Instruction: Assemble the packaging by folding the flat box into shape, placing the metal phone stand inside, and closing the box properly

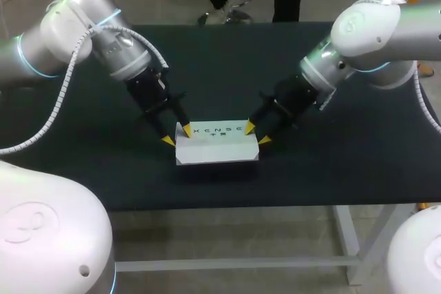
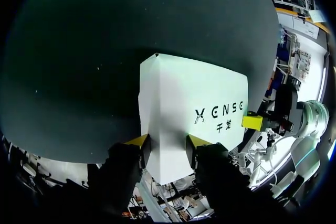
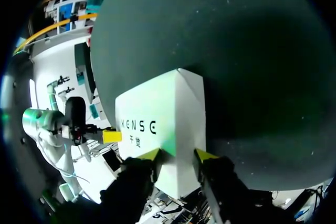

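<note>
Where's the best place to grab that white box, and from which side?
Probably its short ends, coming in from either side: the white box is held up off the table, and the left gripper and right gripper sit at those ends.

box [image 1: 217, 144] left end: left gripper [image 1: 177, 134] in the way | right end: right gripper [image 1: 256, 133] in the way | box top middle: open from above | table [image 1: 207, 53] behind and in front of box: room to pass
</note>
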Tool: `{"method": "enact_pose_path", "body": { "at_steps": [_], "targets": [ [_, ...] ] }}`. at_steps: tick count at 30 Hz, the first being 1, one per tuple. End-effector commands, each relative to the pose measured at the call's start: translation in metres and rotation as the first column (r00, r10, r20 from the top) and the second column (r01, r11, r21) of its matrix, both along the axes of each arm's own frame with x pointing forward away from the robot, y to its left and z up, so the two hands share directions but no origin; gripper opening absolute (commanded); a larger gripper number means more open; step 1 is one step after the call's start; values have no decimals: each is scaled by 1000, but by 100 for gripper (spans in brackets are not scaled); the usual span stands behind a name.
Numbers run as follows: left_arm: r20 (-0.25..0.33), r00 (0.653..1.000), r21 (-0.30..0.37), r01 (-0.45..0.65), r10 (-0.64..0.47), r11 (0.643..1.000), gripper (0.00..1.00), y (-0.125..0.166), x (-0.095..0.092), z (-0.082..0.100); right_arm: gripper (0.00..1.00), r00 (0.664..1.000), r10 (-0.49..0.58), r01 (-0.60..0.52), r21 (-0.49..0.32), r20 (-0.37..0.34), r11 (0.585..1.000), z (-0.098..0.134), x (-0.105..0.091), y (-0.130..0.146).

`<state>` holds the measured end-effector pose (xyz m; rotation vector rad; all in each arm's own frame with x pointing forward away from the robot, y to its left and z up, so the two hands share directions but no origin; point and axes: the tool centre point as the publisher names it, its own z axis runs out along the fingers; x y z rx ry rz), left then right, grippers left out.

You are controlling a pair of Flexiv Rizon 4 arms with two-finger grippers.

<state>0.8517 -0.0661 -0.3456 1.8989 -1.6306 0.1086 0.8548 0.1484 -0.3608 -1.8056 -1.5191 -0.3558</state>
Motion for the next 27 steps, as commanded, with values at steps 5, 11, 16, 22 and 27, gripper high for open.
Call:
{"method": "enact_pose_path", "body": {
  "at_steps": [5,11,16,22,27],
  "targets": [
    [-11,1000,6,4,-4,1000,47,-6,3,-1,43,1000,4,-4,-2,-11,1000,-2,4,5],
    [-14,1000,5,-2,2,1000,47,-4,4,-1,43,1000,-5,5,-1,-14,1000,-3,4,-1],
    [-16,1000,8,-7,7,1000,47,-2,3,-1,43,1000,-10,10,-1,-16,1000,-3,4,-3],
    [-15,1000,10,-11,11,1000,47,-1,2,0,43,1000,-14,14,-1,-15,1000,-2,3,-5],
    [-18,1000,11,-11,12,1000,48,-1,2,2,43,1000,-15,15,0,-12,1000,0,3,-6]
  ]
}}
